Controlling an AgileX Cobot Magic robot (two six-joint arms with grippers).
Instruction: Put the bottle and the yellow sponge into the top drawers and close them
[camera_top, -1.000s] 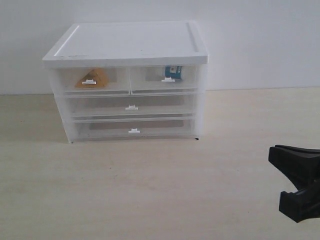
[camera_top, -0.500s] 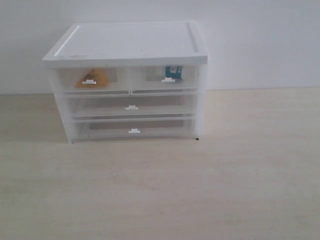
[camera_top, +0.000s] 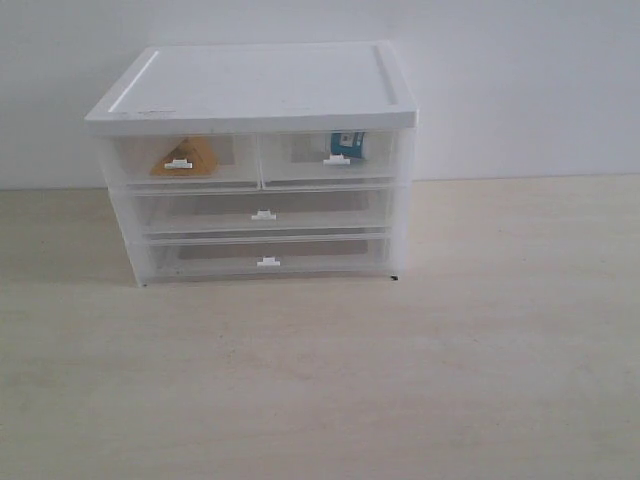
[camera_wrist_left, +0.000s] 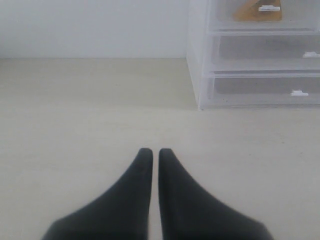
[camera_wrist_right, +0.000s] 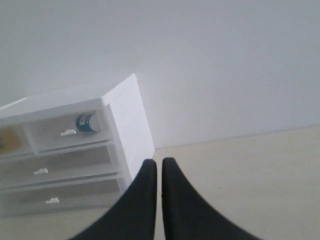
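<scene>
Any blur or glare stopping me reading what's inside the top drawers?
Exterior view: even light, no glare, slightly soft; the yellow sponge and the bottle read through the top drawers. Left wrist view: the left gripper is blurred close to the lens, sponge cut off at the edge. Right wrist view: hazy and pale, bottle just readable.

I see both top drawers (camera_top: 228, 162) pushed shut. Yellow sponge (camera_top: 185, 158), a triangular wedge, sits inside the left one; bottle (camera_top: 347, 144), teal label showing, inside the right.
</scene>
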